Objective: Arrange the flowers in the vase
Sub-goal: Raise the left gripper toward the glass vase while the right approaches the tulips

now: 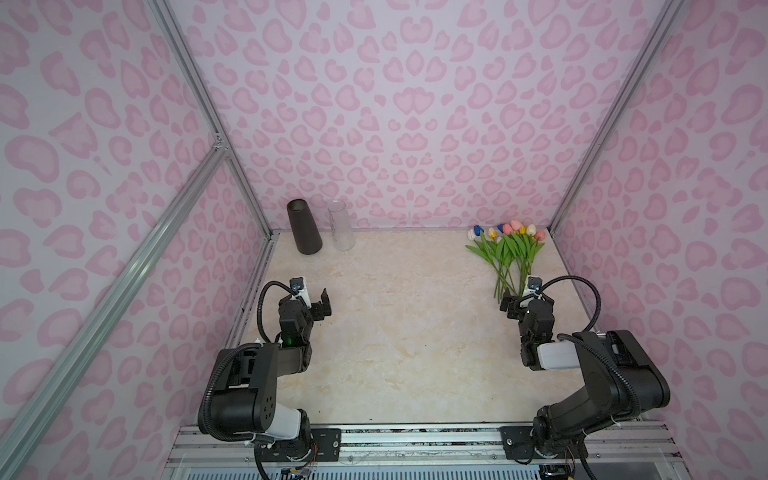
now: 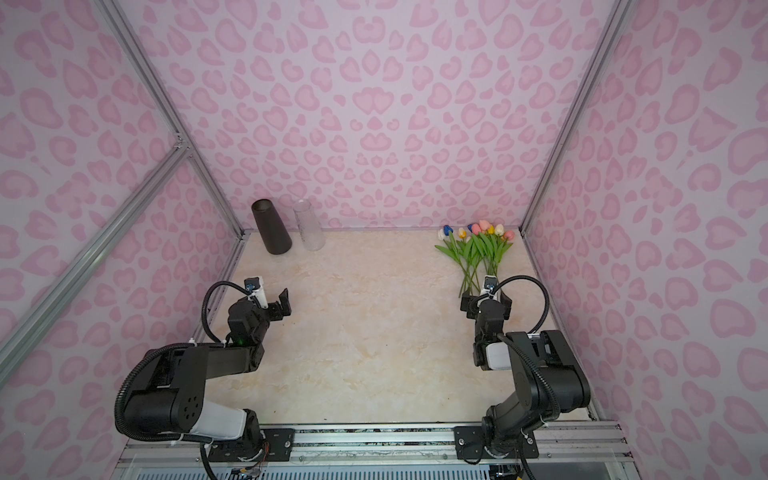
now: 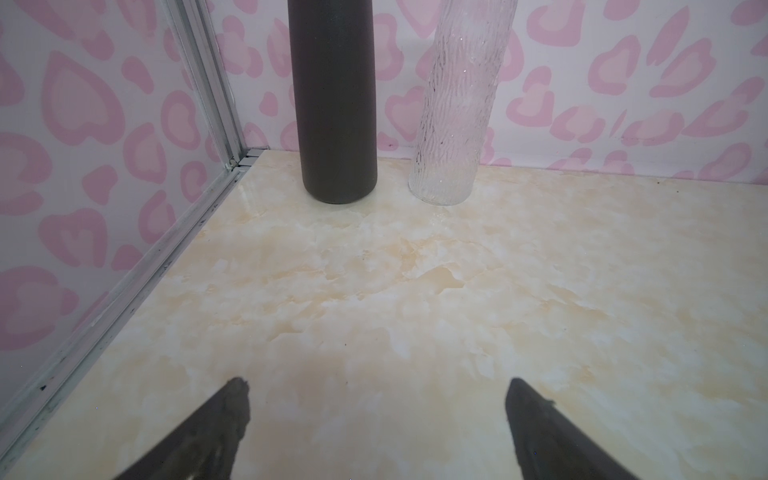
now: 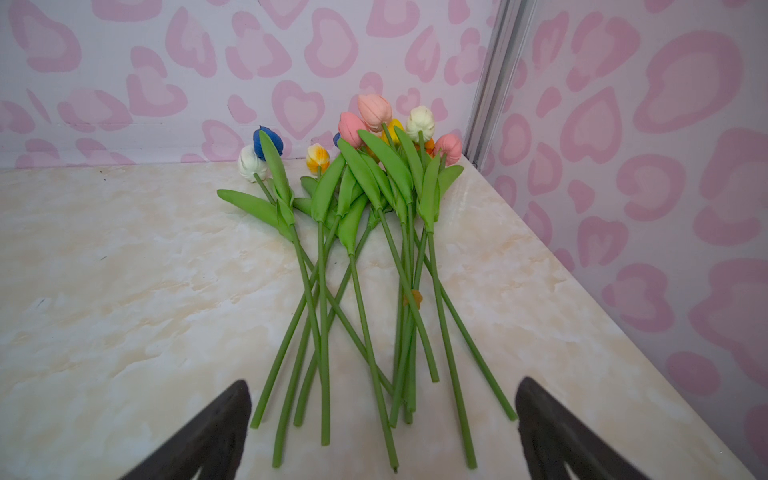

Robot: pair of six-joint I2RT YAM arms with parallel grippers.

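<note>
Pink heart-print walls [image 1: 415,104] close in a cream marbled table [image 1: 395,332] on three sides. At the far left corner stands a black vase [image 1: 304,226], upright and wider at the foot than at the mouth. Just to its right, close beside it with a narrow gap showing in the left wrist view, stands a clear vase [image 1: 341,226] of ribbed glass, also upright.

The flowers [image 1: 509,249] lie well to the right of the black vase, across the width of the table in the other far corner. They are a loose bundle of tulips lying flat. Their white, blue, yellow, orange and pink heads point toward the back wall, at about the same depth as the black vase. Their green stems cross one another and run toward the near side.

The left arm [image 1: 291,324] is on the near side of the black vase, almost straight in front of it. The left jaws are spread wide over bare table and hold nothing. Both vases show beyond the two tips in the left wrist view.

The right arm [image 1: 536,320] is far to the right of the black vase, at the cut ends of the stems. The right jaws also stand fully apart and grip nothing. In the right wrist view the stem ends lie between the two tips. None is seen touching a tip.
</note>
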